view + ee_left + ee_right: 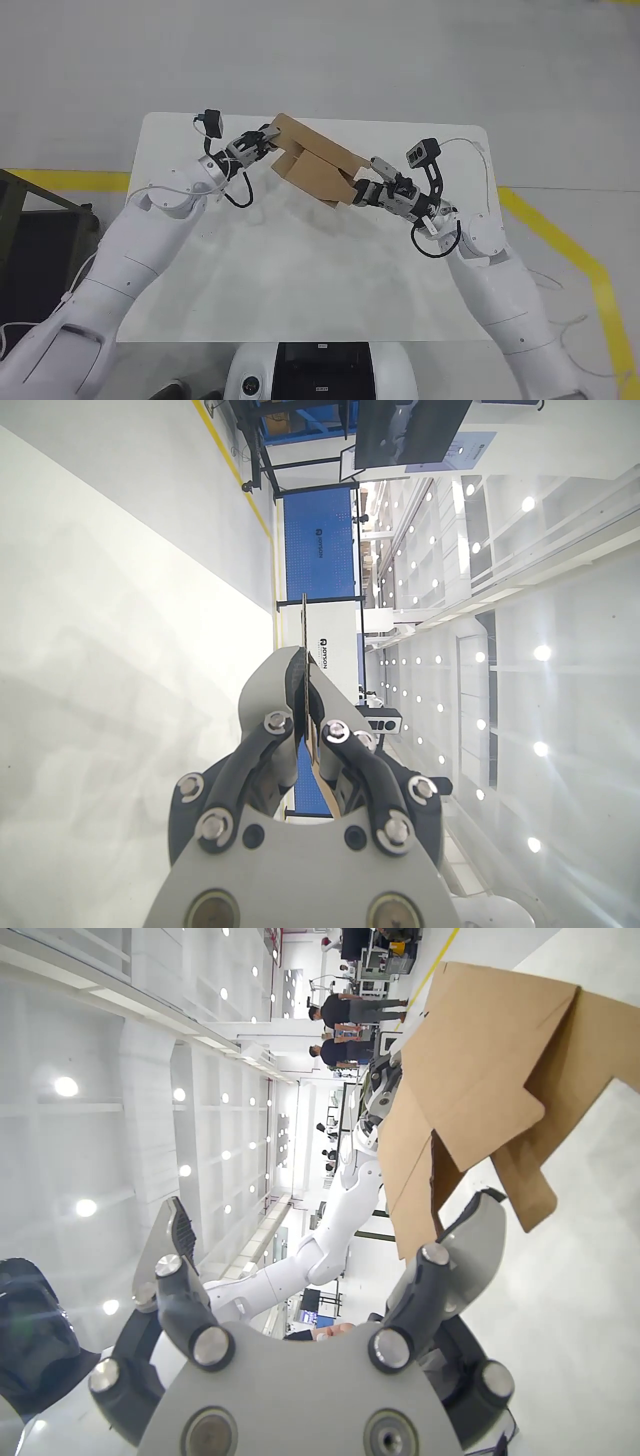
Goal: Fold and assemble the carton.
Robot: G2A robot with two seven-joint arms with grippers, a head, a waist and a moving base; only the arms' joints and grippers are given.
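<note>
Holding the carton (315, 165) over the far middle of the table (200, 280), left gripper (302, 680) clamped on its left edge, I'd hold that pinch firm and seat my spread-open right gripper (362, 190) squarely on the right flap (338, 186).

My worktop (300, 290) is a white rectangle with rounded corners, and its surface is plain and matt. It stands on a pale grey floor (320, 50). A yellow line (565, 240) painted on that floor runs past it on both sides. The brown carton (318, 165) is over the far half of the worktop, near the far edge. From above I cannot tell whether its lowest corner touches the surface.
</note>
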